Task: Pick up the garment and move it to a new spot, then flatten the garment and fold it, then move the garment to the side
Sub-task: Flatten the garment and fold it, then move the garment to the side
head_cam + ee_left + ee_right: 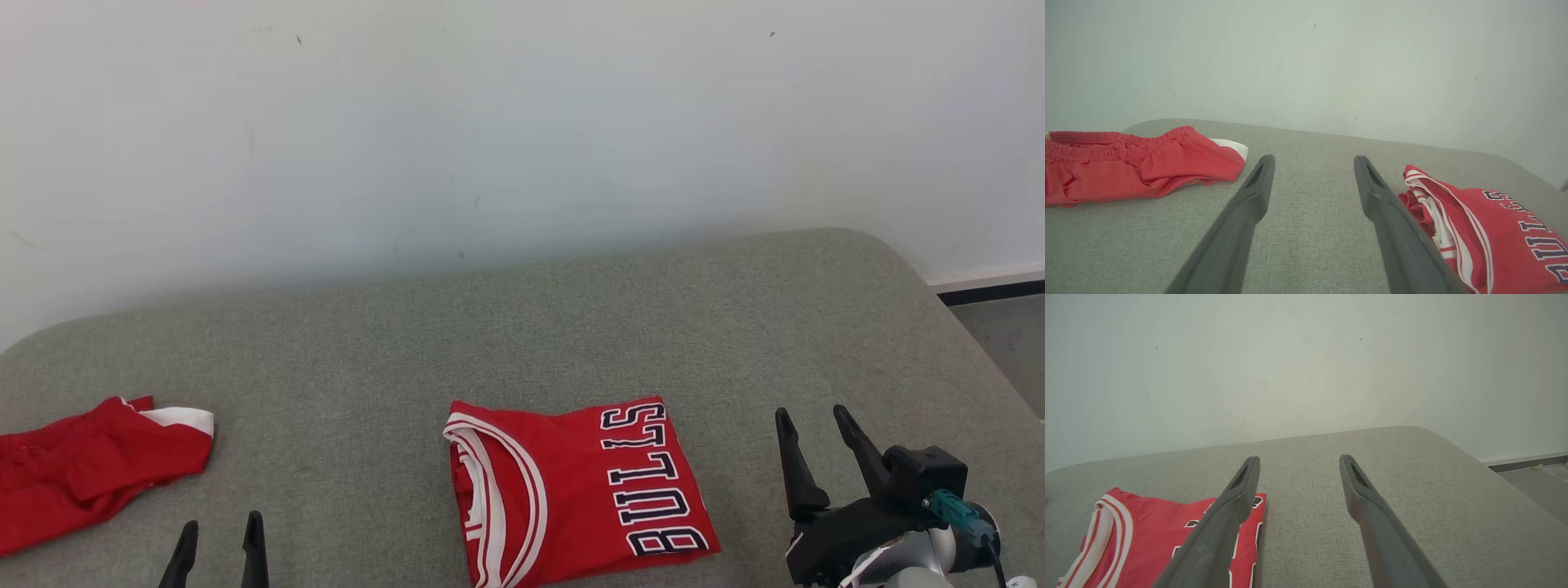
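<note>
Begins with the grey cushion (571, 327), bare across its far half. Carries the folded red jersey (571, 490) at the cushion's near middle: a neat rectangle, lettering up, collar toward the cushion's left. Carries loose red shorts (90, 465) at the cushion's near left. Over the cushion's near right, the right gripper (811, 412), jaws spread wide, gripping nothing. Over the cushion's near edge, left of middle, the left gripper (222, 523), likewise wide and empty.

Judging by the finished fold, leaves only the shift to the side. Risks from here:
- pinching just the top layer, so peeling the fold open on the lift;
- dragging over the cushion's coarse weave, so bunching the lower layers;
- gripping one edge alone, so letting the free side sag;
- sliding toward the cushion's left and riding onto the shorts.
</note>
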{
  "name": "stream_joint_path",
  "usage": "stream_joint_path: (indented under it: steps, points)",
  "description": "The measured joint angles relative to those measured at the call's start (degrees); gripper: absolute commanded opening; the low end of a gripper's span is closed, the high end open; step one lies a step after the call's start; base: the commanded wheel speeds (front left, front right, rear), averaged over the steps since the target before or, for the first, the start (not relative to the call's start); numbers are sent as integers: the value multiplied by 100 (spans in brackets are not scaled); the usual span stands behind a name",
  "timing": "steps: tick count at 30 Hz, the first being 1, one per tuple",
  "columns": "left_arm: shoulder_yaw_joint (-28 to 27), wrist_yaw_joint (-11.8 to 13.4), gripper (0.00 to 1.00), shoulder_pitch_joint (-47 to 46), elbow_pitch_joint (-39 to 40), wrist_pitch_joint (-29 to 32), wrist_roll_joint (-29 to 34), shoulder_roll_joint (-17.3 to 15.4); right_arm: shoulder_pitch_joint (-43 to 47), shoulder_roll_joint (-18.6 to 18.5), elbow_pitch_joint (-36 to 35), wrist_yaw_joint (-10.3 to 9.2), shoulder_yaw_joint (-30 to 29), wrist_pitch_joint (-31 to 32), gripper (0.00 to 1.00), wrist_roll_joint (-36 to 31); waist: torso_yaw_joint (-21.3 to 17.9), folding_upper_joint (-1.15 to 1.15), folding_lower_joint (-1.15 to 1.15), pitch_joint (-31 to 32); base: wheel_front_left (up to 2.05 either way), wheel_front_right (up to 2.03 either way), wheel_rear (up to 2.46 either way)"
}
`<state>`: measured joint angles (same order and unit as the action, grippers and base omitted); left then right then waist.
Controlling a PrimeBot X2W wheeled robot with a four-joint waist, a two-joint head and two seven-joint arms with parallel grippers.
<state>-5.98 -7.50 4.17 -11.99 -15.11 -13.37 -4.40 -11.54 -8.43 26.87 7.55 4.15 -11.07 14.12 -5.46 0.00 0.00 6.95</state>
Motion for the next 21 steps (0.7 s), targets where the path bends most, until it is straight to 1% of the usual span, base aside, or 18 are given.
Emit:
stream_joint_path:
  steps: [13,14,17,19,21]
  points:
    - [-14,0,100,0,59,0,44,90,-31,-29,12,0,31,10,100,10,32,0,0,-35,0,0,0]
    - [-10,0,100,0,67,0,44,96,-46,-16,38,0,19,88,100,98,48,0,0,-42,0,0,0]
    - [-14,0,100,4,87,0,40,109,-120,154,172,0,-86,534,100,637,98,0,0,-55,0,0,0]
    - [-10,0,100,20,112,0,32,115,-220,155,301,0,-38,1082,100,716,129,0,0,-72,0,0,0]
    - [-12,0,100,41,148,0,18,124,-333,55,427,0,93,1568,100,692,162,0,0,-97,0,0,0]
